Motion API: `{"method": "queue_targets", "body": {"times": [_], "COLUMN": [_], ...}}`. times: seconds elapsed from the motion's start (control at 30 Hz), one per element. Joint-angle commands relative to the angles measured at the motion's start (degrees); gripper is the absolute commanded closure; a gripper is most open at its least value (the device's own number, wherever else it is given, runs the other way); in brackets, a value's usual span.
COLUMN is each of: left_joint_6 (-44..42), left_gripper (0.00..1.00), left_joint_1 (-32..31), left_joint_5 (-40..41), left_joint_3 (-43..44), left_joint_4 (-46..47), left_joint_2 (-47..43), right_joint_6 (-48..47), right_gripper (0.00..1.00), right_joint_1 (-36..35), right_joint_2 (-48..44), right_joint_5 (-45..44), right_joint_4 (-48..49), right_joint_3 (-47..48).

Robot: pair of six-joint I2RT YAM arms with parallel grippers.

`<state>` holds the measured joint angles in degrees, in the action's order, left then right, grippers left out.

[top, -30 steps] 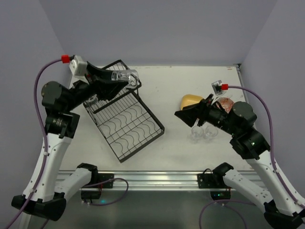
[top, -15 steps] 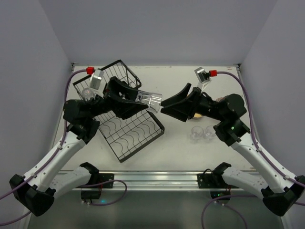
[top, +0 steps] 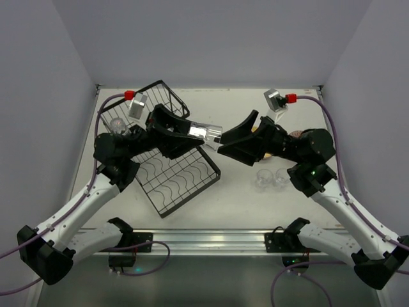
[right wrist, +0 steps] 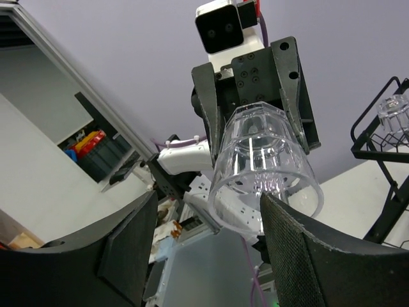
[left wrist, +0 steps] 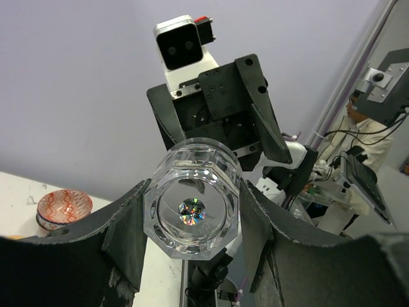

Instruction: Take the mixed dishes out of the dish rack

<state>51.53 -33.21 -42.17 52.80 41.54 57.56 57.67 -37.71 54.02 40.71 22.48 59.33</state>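
**Glass cup handover in mid-air between rack and set-down area**

**Top external view.** The left gripper (top: 195, 132) is clamped on a clear faceted glass cup (top: 209, 134), held on its side in the air just past the black wire dish rack (top: 172, 176). The right gripper (top: 222, 143) faces it with jaws spread wide, its tips at the cup's free end. 1 more clear glass cup (top: 118, 124) stands in the rack's deep basket. 2 clear glass cups (top: 271, 178) stand on the white table (top: 243, 204) below the right arm. A red-brown patterned bowl (top: 300, 135) lies farther back, partly hidden.

**Left wrist view.** The cup's base sits between the left fingers (left wrist: 124, 236), which press on both of its sides. The right gripper is straight ahead, in line with the cup.

**Right wrist view.** Only the left part of the cup's open rim lies between the right fingers (right wrist: 128, 249); the right-hand finger overlaps the cup's mouth. No contact shows.

**Procedure (judged).**
- The step appears to be a transfer from left to right.
- Advance the right gripper along the cup's axis until the pads pass well beyond the rim, then close it across opposite facets.
- Release the left grip only once the right one is firm, because smooth glass is likely to slip.

**Clearance.**
- The rack edge lies under the left arm, and the 2 cups lie under the right.
- Withdraw each arm level before any descent.
- Bare table in front of the 2 cups, toward the near edge, offers set-down room
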Motion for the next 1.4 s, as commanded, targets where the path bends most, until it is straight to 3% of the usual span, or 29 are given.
{"method": "queue_targets", "body": {"times": [0.0, 0.17, 0.27, 0.33, 0.43, 0.47, 0.5, 0.53, 0.6, 0.73, 0.77, 0.87, 1.0, 1.1, 1.37], "left_joint_6": [0.5, 0.2, -0.6, -1.3, -4.0, -6.7, -8.4, -12.5, -16.9, -28.6, -30.0, -34.3, -38.3, -40.0, -42.8], "left_gripper": [0.86, 0.87, 0.86, 0.84, 0.58, 0.36, 0.24, 0.01, 0.0, 0.0, 0.0, 0.0, 0.0, 0.0, 0.0], "left_joint_1": [-1.6, -2.2, -2.2, -2.2, -2.2, -2.2, -2.2, -2.2, -2.2, -2.1, -2.2, -2.1, -2.1, -2.1, -2.1], "left_joint_5": [0.9, 1.3, 1.6, 2.1, 3.4, 5.1, 6.3, 8.1, 15.1, 30.7, 37.9, 50.7, 58.9, 61.9, 68.1], "left_joint_3": [0.0, -0.4, -0.4, -0.2, 0.9, 1.5, 2.2, 4.1, 6.0, 10.2, 11.6, 13.4, 17.0, 20.0, 22.3], "left_joint_4": [4.9, 5.1, 4.5, 3.0, -1.0, -5.6, -8.5, -12.2, -23.7, -41.7, -49.5, -60.6, -70.2, -75.7, -82.3], "left_joint_2": [0.4, 1.1, 0.9, 0.6, -0.1, -0.9, -1.3, -2.4, -3.6, -7.1, -7.6, -9.2, -10.1, -9.8, -9.0], "right_joint_6": [1.3, 1.4, 0.6, -0.1, -2.7, -4.5, -5.4, -6.7, -11.1, -19.4, -21.8, -26.7, -30.7, -32.1, -32.8], "right_gripper": [0.34, 0.61, 0.91, 1.0, 1.0, 1.0, 1.0, 1.0, 1.0, 1.0, 1.0, 1.0, 1.0, 1.0, 1.0], "right_joint_1": [-0.8, -1.3, -1.6, -1.6, -1.6, -1.6, -1.6, -1.6, -1.5, -1.5, -1.5, -1.5, -1.6, -2.4, -5.7], "right_joint_2": [0.6, 2.3, 2.1, 1.4, 0.3, -0.7, -1.3, -1.7, -3.7, -6.0, -6.1, -3.4, 5.3, 11.6, 27.4], "right_joint_5": [0.4, 0.1, -0.6, -1.2, -3.3, -4.8, -5.5, -6.2, -11.1, -24.9, -28.2, -39.0, -44.6, -47.4, -51.9], "right_joint_4": [4.2, 5.8, 5.6, 4.9, 1.3, 0.1, -1.2, -4.8, -9.7, -31.3, -36.0, -53.6, -74.5, -80.0, -81.7], "right_joint_3": [2.2, 3.0, 2.8, 2.5, 2.0, 1.8, 1.8, 1.8, 2.3, 4.9, 6.7, 11.8, 16.9, 17.1, 14.8]}}
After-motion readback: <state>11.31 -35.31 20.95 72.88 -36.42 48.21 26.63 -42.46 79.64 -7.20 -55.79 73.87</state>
